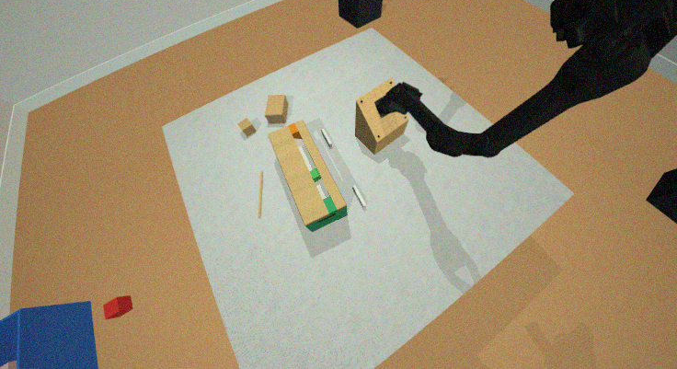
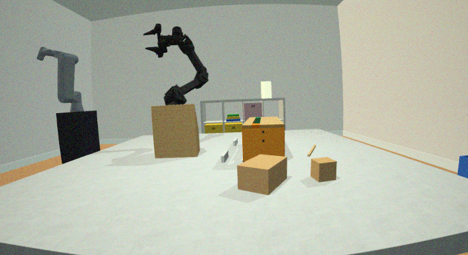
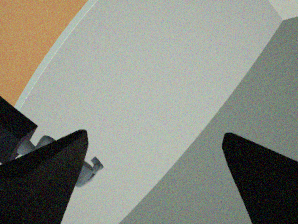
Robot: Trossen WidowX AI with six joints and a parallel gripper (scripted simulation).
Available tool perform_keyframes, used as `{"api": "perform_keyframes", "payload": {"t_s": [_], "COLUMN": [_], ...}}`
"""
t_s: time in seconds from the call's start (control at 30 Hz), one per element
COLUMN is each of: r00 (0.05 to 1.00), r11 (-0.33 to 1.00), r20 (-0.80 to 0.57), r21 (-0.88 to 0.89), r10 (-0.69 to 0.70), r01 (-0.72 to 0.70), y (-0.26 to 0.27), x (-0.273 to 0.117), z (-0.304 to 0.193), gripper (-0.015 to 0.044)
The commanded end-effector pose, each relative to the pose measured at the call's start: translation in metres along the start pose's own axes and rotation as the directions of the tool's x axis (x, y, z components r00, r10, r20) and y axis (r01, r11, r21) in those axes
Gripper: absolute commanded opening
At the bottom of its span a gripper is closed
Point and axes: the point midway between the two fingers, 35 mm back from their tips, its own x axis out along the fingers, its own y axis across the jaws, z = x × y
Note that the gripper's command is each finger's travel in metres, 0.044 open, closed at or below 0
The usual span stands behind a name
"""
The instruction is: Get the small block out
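The long tan box (image 1: 295,170) (image 2: 263,138) lies in the middle of the grey mat (image 1: 426,224). It has an orange mark at its far end (image 1: 294,128) and a green end (image 1: 331,206) near the front. A small green block (image 1: 315,173) sits on the shelf inside, about midway along. My gripper (image 2: 152,41) (image 3: 156,139) is open and empty. It is raised high above the arm's tan pedestal (image 1: 378,122) (image 2: 175,130), far from the box. The wrist view shows floor, wall and a bit of another robot between the fingers. The arm (image 1: 591,82) crosses the upper right of the top view.
Two tan cubes (image 1: 276,108) (image 1: 246,126) (image 2: 261,173) (image 2: 323,168) lie beyond the orange end. A thin stick (image 1: 260,193) (image 2: 311,150) and two small white bars (image 1: 327,137) (image 1: 359,196) flank the box. A red cube (image 1: 117,306), a blue box (image 1: 47,333) and a black pedestal (image 2: 77,133) stand off the mat.
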Motion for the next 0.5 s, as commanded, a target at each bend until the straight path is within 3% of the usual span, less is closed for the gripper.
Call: {"api": "perform_keyframes", "payload": {"t_s": [0.0,0.23,0.47], "r00": [1.000,0.938,0.750], "r11": [1.000,0.955,0.839], "r20": [0.004,0.179,0.390], "r21": [0.001,0.046,0.133], "r10": [-0.008,-0.297,-0.534], "r01": [0.008,0.294,0.528], "y": [-0.002,-0.087,-0.172], "x": [0.001,0.008,-0.025], "z": [0.001,0.048,0.112], "gripper": [0.0400,0.0400,0.0400]}}
